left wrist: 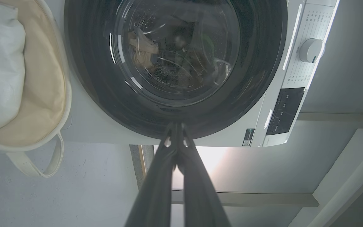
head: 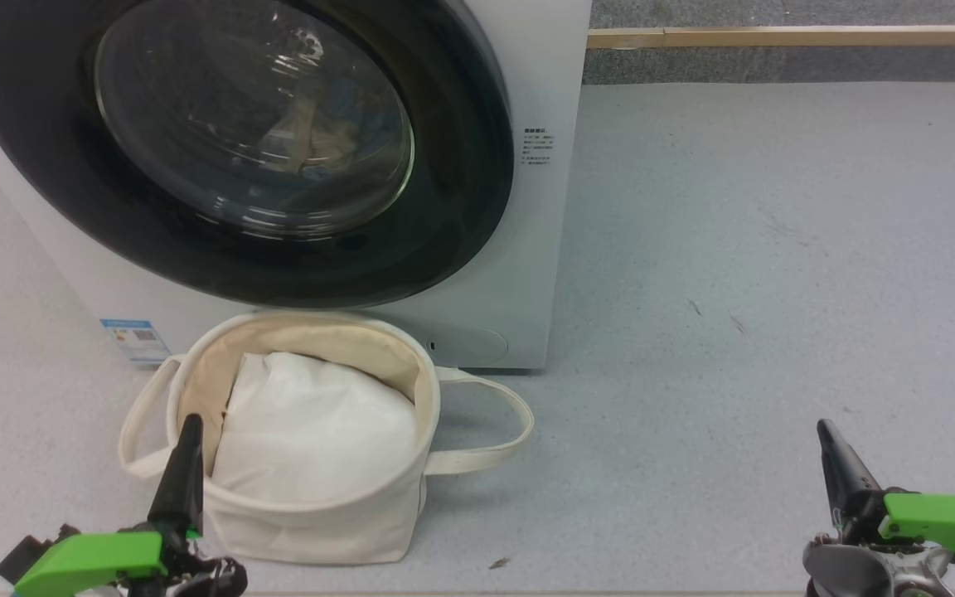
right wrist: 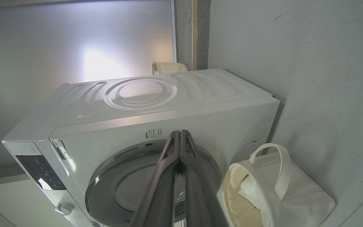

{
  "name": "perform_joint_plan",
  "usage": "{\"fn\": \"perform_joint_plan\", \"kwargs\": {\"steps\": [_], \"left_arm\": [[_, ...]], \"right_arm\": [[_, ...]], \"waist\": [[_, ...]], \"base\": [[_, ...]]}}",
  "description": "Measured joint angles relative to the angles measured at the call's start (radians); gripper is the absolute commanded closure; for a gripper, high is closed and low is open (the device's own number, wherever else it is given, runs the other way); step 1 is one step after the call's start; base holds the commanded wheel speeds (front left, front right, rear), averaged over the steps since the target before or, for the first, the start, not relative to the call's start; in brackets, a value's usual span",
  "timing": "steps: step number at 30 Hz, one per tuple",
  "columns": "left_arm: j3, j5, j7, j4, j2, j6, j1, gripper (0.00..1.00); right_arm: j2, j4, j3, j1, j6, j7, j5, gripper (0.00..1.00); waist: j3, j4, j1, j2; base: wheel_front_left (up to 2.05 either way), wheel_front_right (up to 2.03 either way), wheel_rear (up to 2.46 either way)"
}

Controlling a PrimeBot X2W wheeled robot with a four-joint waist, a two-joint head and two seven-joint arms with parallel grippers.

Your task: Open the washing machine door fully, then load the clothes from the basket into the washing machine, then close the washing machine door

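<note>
Door (head: pixel 461 166) sat shut against the washer (head: pixel 535 274). Black rim and glass bowl faced the camera. Clothes (left wrist: pixel 142 50) showed as pale tan fabric behind the glass, inside the drum; colours hard to tell through the reflections.

Basket (head: pixel 320 522) stood upright on the floor (head: pixel 734 290), just in front of the washer and below the door. It held white padding (head: pixel 312 439), and one handle looped out to the right.

Left gripper (head: pixel 189 427) was closed, fingers pressed together, holding nothing. In the head view it overlapped the basket's near left rim; contact unclear. In the left wrist view it pointed at the door's rim.

Right gripper (head: pixel 827 431) was also closed and empty, low at the right, over bare floor and well apart from the basket. In the right wrist view its tips lined up with the washer front.
</note>
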Motion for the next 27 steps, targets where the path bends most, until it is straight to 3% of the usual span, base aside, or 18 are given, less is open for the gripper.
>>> {"fn": "perform_joint_plan", "kwargs": {"steps": [27], "left_arm": [[0.0,0.0,0.0,0.0,0.0,0.0,0.0,1.0]], "right_arm": [[-0.016,-0.001,0.019,0.0,0.0,-0.01,0.015,1.0]], "waist": [[0.0,0.0,0.0,0.0]], "base": [[0.0,0.0,0.0]]}}
